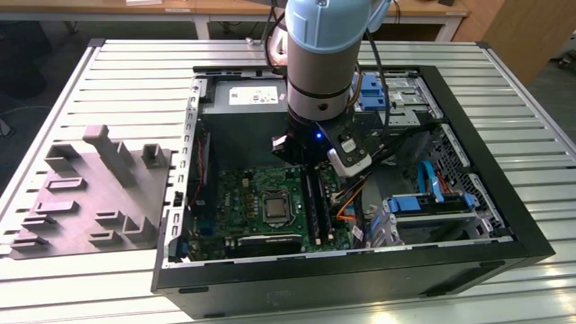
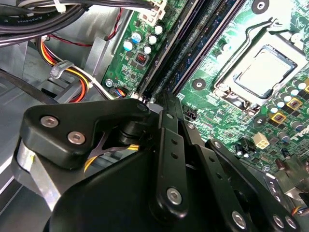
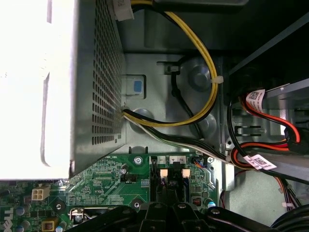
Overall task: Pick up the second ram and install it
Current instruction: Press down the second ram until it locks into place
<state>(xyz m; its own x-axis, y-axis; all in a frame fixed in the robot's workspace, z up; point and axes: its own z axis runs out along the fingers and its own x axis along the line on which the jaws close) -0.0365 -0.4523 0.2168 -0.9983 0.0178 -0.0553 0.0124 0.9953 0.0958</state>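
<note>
Now the black linkage gripper (image 2: pixel 166 108) is hovering over the long black memory slots (image 2: pixel 193 46) on the green motherboard (image 1: pixel 261 196), jaws seemingly pinched together. Whether the second ram is lying seated there, I cannot tell. Pressing down misaligned is risking bent slot latches.

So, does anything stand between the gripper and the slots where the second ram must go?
Nothing visible does. In the second wrist view the gripper sits right at the end of the black slot rails; the orange and yellow cables lie off to one side.
</note>
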